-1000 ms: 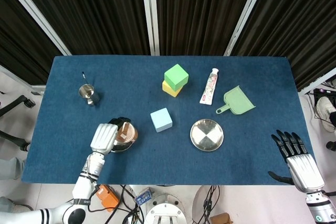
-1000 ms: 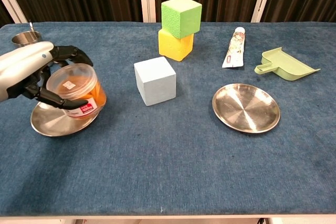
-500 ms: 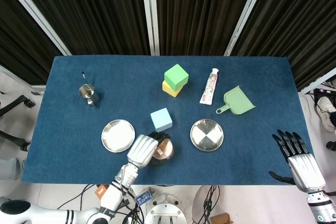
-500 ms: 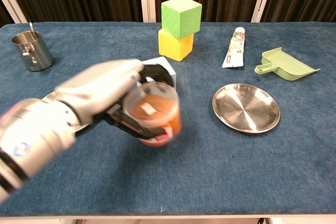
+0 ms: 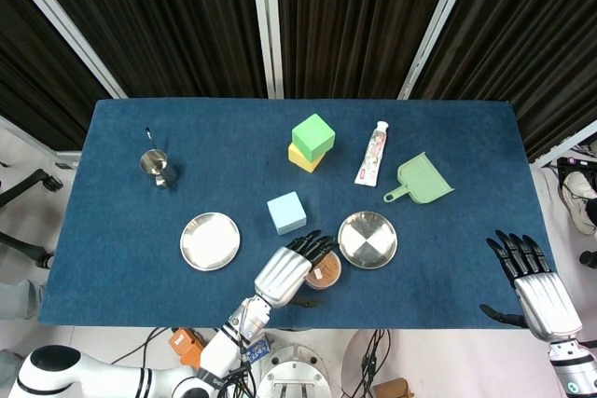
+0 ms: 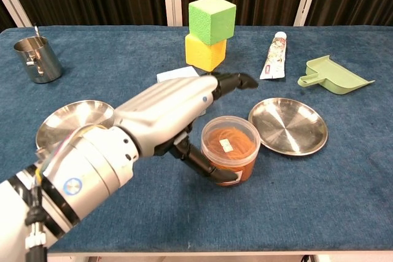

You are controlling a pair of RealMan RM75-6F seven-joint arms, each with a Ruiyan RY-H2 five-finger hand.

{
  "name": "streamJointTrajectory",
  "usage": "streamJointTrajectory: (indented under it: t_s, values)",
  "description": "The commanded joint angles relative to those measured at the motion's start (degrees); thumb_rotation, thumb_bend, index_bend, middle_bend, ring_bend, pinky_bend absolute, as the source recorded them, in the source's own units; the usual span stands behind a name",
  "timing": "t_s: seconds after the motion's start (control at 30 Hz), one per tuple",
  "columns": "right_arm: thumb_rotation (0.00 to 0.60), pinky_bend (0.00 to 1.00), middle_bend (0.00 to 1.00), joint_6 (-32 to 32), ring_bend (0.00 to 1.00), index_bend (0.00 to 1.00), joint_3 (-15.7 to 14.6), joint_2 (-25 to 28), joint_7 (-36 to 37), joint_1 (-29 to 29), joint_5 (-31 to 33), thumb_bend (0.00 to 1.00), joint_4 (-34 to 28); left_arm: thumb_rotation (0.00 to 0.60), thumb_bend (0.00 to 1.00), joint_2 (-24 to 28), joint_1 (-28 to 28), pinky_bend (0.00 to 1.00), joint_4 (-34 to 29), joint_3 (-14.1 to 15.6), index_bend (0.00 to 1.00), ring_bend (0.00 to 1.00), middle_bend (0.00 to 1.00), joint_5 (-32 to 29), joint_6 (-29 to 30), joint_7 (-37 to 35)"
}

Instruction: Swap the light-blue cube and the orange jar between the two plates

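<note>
The left hand (image 6: 184, 105) has let go of the orange jar (image 6: 229, 148), fingers spread, on the table just beside the right plate (image 6: 288, 126), so neither it nor the light-blue cube (image 5: 286, 212) sits on a plate yet.

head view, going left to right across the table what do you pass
metal cup → left plate → light-blue cube → green cube on the yellow one → right plate → toothpaste tube → green dustpan → right hand

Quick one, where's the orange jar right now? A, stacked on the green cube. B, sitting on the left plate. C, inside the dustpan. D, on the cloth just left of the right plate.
D: the orange jar stands on the blue cloth beside the right plate, with the left hand around it.
</note>
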Motion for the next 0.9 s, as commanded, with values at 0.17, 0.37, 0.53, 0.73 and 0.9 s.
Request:
streamJointTrajectory:
  t_s: [0.17, 0.37, 0.53, 0.73, 0.9]
  values:
    - [0.522, 0.0, 0.0, -0.1, 0.0, 0.0, 0.3, 0.2, 0.5, -0.3, -0.1, 0.2, 0.0, 0.583, 0.0, 3.6, -1.3, 0.18, -6.0, -6.2, 0.11, 0.05, 0.1, -1.4, 1.1, -3.0]
    - [0.521, 0.0, 0.0, -0.6, 0.0, 0.0, 0.4, 0.2, 0.2, -0.2, -0.6, 0.2, -0.3, 0.588, 0.06, 0.4, -5.0, 0.17, 4.4, -13.8, 0.11, 0.05, 0.1, -8.5, 0.1, -0.3]
    - [0.52, 0.0, 0.0, -1.4, 0.0, 0.0, 0.6, 0.6, 0.7, -0.1, -0.2, 0.2, -0.4, 0.577, 0.05, -2.3, -8.3, 0.14, 12.2, -16.9, 0.11, 0.05, 0.1, -16.1, -3.0, 0.9]
    - [0.52, 0.0, 0.0, -1.8, 0.0, 0.0, 0.7, 1.1, 1.8, 0.0, -0.3, 0.2, -0.4, 0.529, 0.0, -3.3, -10.6, 0.08, 15.6, -16.8, 0.11, 0.05, 0.1, -21.5, -5.1, 2.9]
    - [0.519, 0.0, 0.0, -1.4, 0.0, 0.0, 0.7, 1.4, 2.5, -0.3, -0.7, 0.2, -0.3, 0.574, 0.02, -3.7, -11.8, 0.16, 16.9, -16.8, 0.14, 0.11, 0.13, -25.7, -4.4, 6.4]
